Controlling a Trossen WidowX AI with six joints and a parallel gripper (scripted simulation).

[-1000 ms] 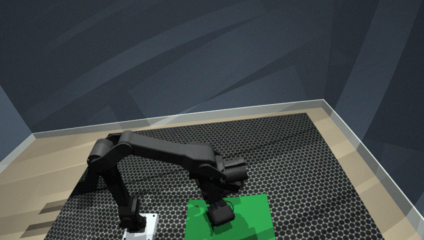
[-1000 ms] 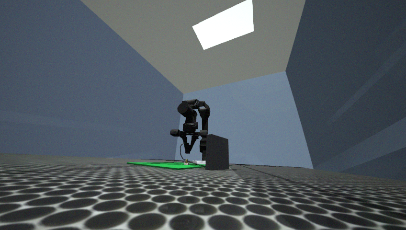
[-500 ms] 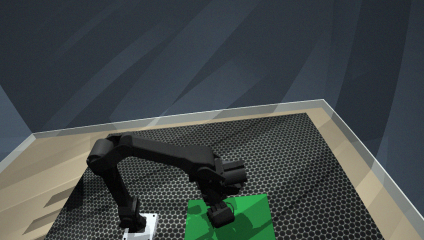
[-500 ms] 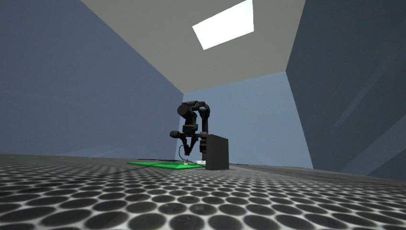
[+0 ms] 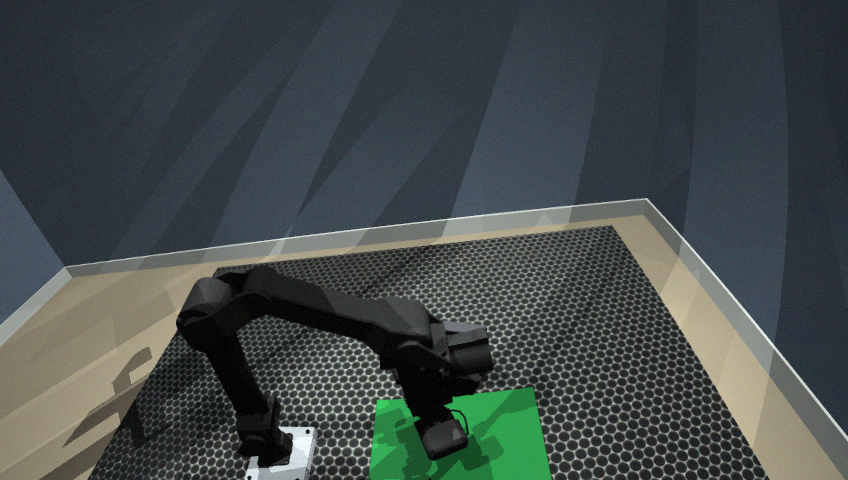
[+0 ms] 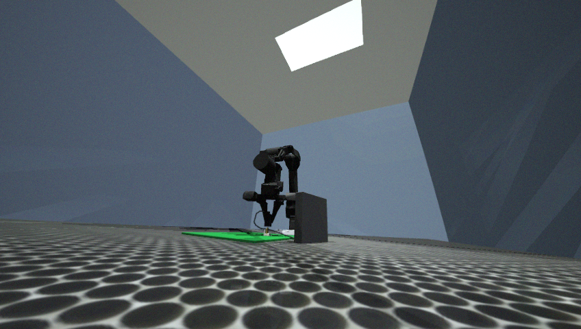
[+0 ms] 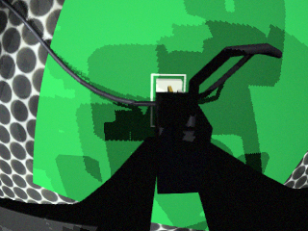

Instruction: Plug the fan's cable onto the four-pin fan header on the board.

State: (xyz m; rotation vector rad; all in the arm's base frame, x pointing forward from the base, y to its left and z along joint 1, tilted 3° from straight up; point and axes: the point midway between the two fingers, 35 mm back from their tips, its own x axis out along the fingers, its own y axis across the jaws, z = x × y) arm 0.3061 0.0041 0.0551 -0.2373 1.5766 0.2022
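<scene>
The green board (image 5: 517,416) (image 6: 228,237) (image 7: 125,29) lies flat. The pale header (image 6: 266,234) (image 7: 168,84) stands on it inside a white outline, with a gold-coloured pin showing. My gripper (image 6: 267,224) (image 7: 173,144) points down just above the header and is shut on the fan plug. The plug is black against black fingers, so its outline and exact tilt are hard to tell. In the wrist view the dark fingers and plug cover the lower part of the header. The cable (image 6: 254,220) (image 7: 72,77) loops out beside the fingers. Pins still show below the fingertips in the exterior view.
A dark upright block (image 6: 310,218), with the cable running to it, stands at the board's edge. The arm's white base plate (image 5: 302,446) is left of the board in the top view. A hexagon-patterned mat (image 5: 595,333) lies under everything.
</scene>
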